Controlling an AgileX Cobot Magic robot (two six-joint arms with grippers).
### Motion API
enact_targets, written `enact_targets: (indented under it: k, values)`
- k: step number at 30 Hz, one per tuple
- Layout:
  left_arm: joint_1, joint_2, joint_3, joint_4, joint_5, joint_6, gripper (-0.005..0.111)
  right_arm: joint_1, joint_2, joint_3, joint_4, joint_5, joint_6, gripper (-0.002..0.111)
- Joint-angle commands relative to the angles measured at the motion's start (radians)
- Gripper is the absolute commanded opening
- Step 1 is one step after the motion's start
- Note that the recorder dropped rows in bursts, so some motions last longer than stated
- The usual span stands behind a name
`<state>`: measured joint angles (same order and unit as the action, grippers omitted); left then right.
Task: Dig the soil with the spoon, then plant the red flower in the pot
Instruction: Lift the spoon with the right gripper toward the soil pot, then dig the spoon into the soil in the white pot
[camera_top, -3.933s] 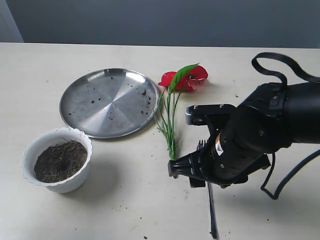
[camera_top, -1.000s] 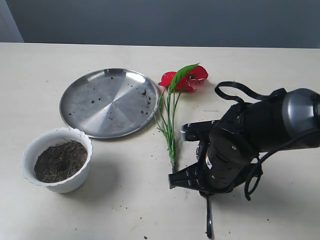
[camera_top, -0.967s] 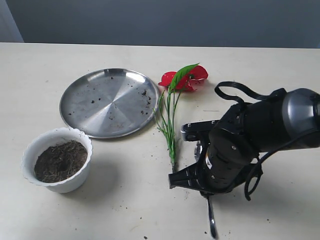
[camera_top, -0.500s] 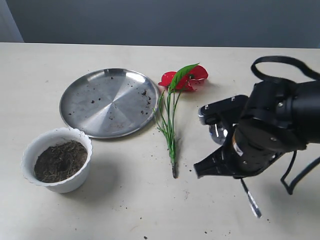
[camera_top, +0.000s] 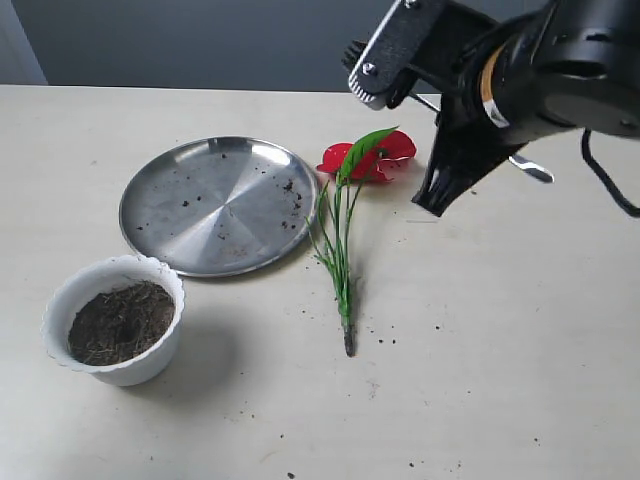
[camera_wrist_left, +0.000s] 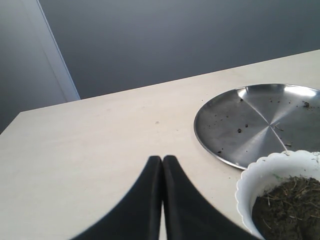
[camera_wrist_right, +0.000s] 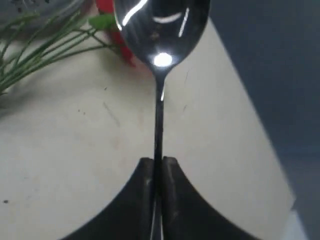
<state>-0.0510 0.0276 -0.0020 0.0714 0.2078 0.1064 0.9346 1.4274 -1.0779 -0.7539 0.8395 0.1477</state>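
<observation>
Spoon (camera_wrist_right: 159, 75) is pinched in my right gripper (camera_wrist_right: 157, 172): jaws pressed on the thin handle, bowl sticking out ahead. That grip low on the handle leaves the full bowl free for scooping, which I take to be the point. In the exterior view the right gripper (camera_top: 437, 200) is lifted clear of the bench (camera_top: 500, 330), above the far right side, with the spoon's handle end (camera_top: 531, 169) poking out past the wrist.

Left gripper (camera_wrist_left: 162, 167) sits idle with jaws pressed together on nothing, parked just beside the pot (camera_wrist_left: 272, 167). My read: it's staged there to steady the pot or take the flower.

Pot (camera_top: 112, 318) stands upright at the near left of the bench, soil (camera_top: 121, 321) filling it, surface not yet dug as far as I can tell. Steel plate (camera_top: 218, 205) lies just behind it, a few dark crumbs on it; probably the dump spot for scooped soil.

Red flower (camera_top: 367, 158) lies flat on the bench between plate and right arm, petals away from me, stems (camera_top: 339, 262) trailing toward the near edge. It's untouched and well apart from the pot.

Judgement: digging hasn't begun. The spoon needs to cross over the flower to reach the pot, so I'd keep it high to avoid clipping the leaf (camera_top: 363, 150).
</observation>
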Motion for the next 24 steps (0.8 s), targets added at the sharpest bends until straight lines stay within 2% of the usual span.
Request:
enact_targets:
  k: [1,3,10,15,24]
  values:
    - [-0.002,-0.004,0.002,-0.001,-0.005,-0.005,0.000,0.084,0.027,-0.044,-0.174,-0.012,-0.283,-0.001]
    - [-0.002,-0.004,0.002,-0.001,-0.005,-0.005,0.000,0.130,0.051,-0.044,-0.287,-0.015,-0.336,-0.001]
    - [-0.002,-0.004,0.002,-0.001,-0.005,-0.005,0.000,0.263,0.157,-0.044,-0.683,-0.117,-0.331,-0.001]
    - [-0.002,-0.004,0.002,-0.001,-0.005,-0.005,0.000,0.301,0.268,-0.044,-0.984,-0.180,-0.328,-0.001]
    - [-0.002,-0.004,0.002,-0.001,-0.005,-0.005,0.000,0.303,0.416,-0.137,-0.991,-0.207,-0.315,-0.001]
